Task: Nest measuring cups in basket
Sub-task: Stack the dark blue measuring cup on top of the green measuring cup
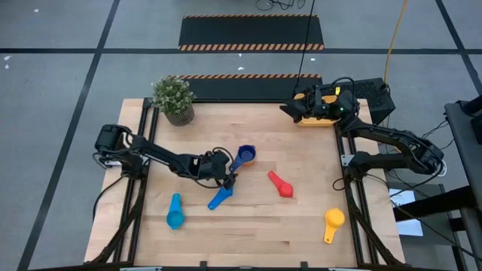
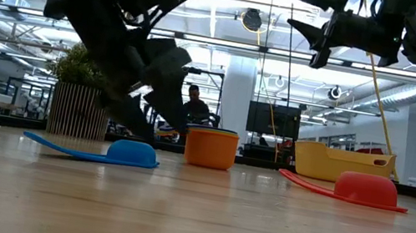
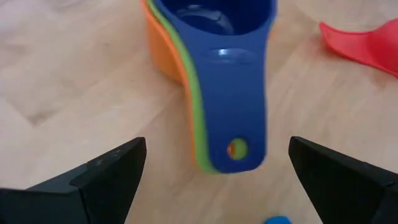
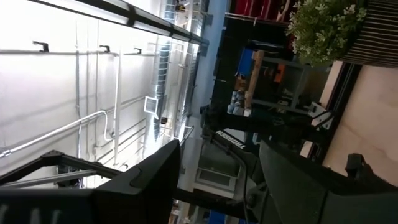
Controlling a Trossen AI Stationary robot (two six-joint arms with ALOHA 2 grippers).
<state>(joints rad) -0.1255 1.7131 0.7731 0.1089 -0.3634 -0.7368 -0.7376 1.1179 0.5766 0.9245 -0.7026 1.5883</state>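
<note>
1. A part of the nesting is done, but not inside the basket. Near the table centre a dark blue cup [image 3: 214, 37] sits in a green cup [image 3: 186, 81], and that one in an orange cup [image 3: 160, 59]; their handles lie one over the other.

2. The left gripper [image 1: 224, 178] is just at 7 o'clock of this stack, low over the table. Its fingers [image 3: 102, 177] stand wide apart on both sides of the stacked handles and hold nothing; none of them touches the handle.

3. The basket [image 1: 315, 120] stands at the far right corner of the table, at about 1 o'clock from the centre. The right gripper [image 1: 292, 110] hangs high above it, partly open, and I see nothing between its fingers. What is inside the basket I cannot tell, because the arm covers it.

4. Four cups lie apart on the wood: a blue cup [image 1: 221, 198] just at 6 o'clock of the left gripper, a teal cup [image 1: 175, 213] at 8 o'clock from the centre, a red cup [image 1: 281, 184] at 4 o'clock, bowl down, and a yellow cup [image 1: 333, 223] at 4 o'clock near the right edge.

5. In my judgement less than half is done: the four loose cups must join the stack, and the whole set must go into the basket.
</note>
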